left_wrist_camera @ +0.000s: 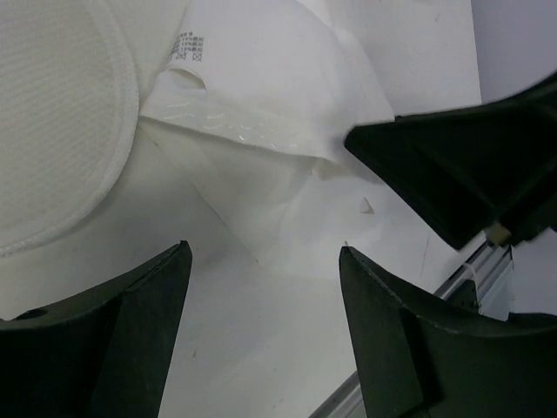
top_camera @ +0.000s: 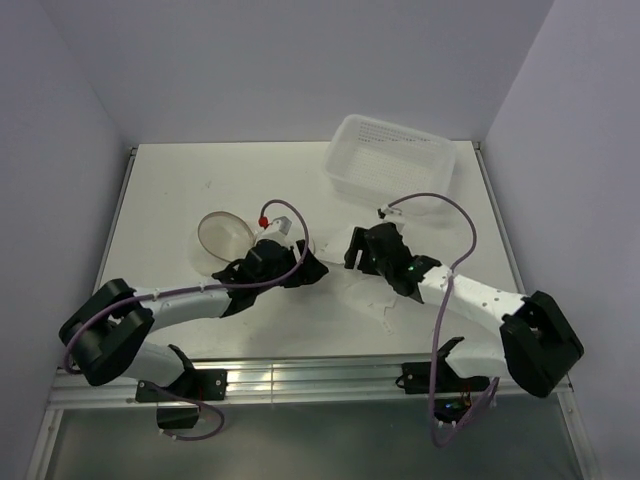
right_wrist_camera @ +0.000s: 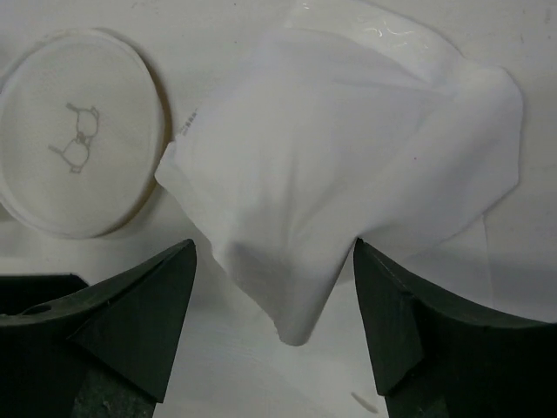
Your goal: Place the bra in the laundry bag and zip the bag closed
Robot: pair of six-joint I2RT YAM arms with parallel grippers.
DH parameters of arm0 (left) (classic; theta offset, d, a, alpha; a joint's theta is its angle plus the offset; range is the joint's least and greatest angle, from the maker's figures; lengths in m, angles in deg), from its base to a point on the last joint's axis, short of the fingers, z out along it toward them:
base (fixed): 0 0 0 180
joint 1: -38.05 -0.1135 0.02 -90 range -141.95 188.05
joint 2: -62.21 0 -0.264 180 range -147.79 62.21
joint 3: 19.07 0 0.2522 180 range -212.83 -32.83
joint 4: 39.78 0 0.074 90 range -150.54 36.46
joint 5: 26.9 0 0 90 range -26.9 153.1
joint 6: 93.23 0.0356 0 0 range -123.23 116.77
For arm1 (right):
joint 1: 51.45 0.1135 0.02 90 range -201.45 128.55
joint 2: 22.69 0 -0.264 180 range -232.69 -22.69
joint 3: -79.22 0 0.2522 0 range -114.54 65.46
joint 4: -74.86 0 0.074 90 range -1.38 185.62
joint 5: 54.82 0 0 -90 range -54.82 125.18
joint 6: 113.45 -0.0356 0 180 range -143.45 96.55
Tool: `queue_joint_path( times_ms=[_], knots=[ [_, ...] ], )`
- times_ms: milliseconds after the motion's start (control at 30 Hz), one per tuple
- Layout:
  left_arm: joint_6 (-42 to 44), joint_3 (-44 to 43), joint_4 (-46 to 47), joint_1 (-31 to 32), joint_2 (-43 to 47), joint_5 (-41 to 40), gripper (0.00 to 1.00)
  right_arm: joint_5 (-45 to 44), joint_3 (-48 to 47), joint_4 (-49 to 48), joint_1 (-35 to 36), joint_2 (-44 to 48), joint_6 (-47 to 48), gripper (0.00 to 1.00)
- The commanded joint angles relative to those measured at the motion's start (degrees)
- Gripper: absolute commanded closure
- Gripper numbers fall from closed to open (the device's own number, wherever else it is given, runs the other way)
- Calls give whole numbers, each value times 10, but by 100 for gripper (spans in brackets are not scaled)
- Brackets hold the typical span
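The bra (right_wrist_camera: 348, 148) is a soft white garment lying crumpled on the table; its lower fold hangs between my right gripper's open fingers. My right gripper (right_wrist_camera: 274, 252) is open and holds nothing. The laundry bag's disc lid (right_wrist_camera: 78, 144) with the dark bra icon lies to the bra's left. In the left wrist view the bag's mesh (left_wrist_camera: 52, 113) is at the upper left and the bra (left_wrist_camera: 278, 113) lies beyond my open, empty left gripper (left_wrist_camera: 265, 252). In the top view the bag (top_camera: 225, 238), left gripper (top_camera: 295, 262), bra (top_camera: 345, 285) and right gripper (top_camera: 358, 250) sit mid-table.
A white perforated plastic basket (top_camera: 390, 160) stands at the back right of the table. A red and white cable fitting sits on my left wrist. The right gripper's dark body (left_wrist_camera: 470, 165) shows close by in the left wrist view.
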Motion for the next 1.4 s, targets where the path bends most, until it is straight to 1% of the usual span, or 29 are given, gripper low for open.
queue_joint_path(
  times_ms=[0,67,167,200,233,267,367,433,500,533,567,633,667,700,733,767,800,833,900,967,1067,1167,1200,1267,1300,1333,1367],
  knots=[
    [-23,-32,56,7,-30,-51,21,0,7,8,-1,70,12,18],
    [-29,-42,70,6,-50,-51,18,-3,7,17,-5,99,22,19],
    [-32,-69,73,7,-105,-45,17,-19,8,40,-31,114,29,23],
    [-31,-82,72,9,-115,-52,18,-25,15,46,-42,117,29,24],
    [-33,-87,69,8,-123,-55,20,-25,19,48,-52,119,30,29],
    [-32,-92,69,8,-137,-57,22,-24,23,53,-72,119,28,32],
    [-21,-115,58,15,-161,-75,25,-19,49,49,-93,117,14,40],
    [-16,-135,44,22,-176,-91,30,1,69,24,-109,98,3,42],
    [-18,-156,38,22,-199,-89,35,28,75,-3,-148,62,-4,41],
    [-17,-162,39,23,-205,-88,39,39,72,-5,-160,50,-5,37],
    [-13,-176,40,23,-218,-93,49,37,71,-15,-179,30,-4,35],
    [-7,-191,37,23,-230,-94,60,52,72,-24,-196,18,-6,34],
    [0,-212,28,22,-242,-100,74,54,74,-36,-202,13,-8,34],
    [3,-220,22,21,-248,-103,82,55,76,-36,-204,12,-10,34],
    [8,-227,24,21,-253,-105,92,60,75,-36,-204,9,-13,38],
    [15,-235,25,20,-262,-105,100,67,73,-54,-204,4,-15,39],
    [17,-240,25,14,-267,-102,100,67,74,-59,-204,-1,-17,40],
    [17,-242,26,11,-270,-97,100,67,75,-61,-205,-4,-21,43],
    [22,-243,50,-1,-278,-69,100,77,80,-69,-208,-16,-25,46],
    [40,-245,71,-5,-289,-55,100,85,85,-75,-208,-24,-36,47],
    [65,-260,74,-10,-294,-42,100,86,98,-84,-210,-25,-53,47],
    [76,-253,81,-17,-285,-40,100,69,128,-91,-212,11,-73,43],
    [80,-251,79,-19,-283,-39,100,62,143,-100,-212,35,-75,43],
    [90,-252,72,-20,-281,-33,99,60,154,-106,-218,43,-81,45],
    [89,-250,66,-20,-279,-34,93,65,158,-113,-219,37,-81,48],
    [89,-246,67,-19,-276,-36,82,71,156,-115,-219,29,-81,54],
    [89,-233,70,-20,-265,-37,59,71,150,-112,-219,22,-82,54]
  ],
)
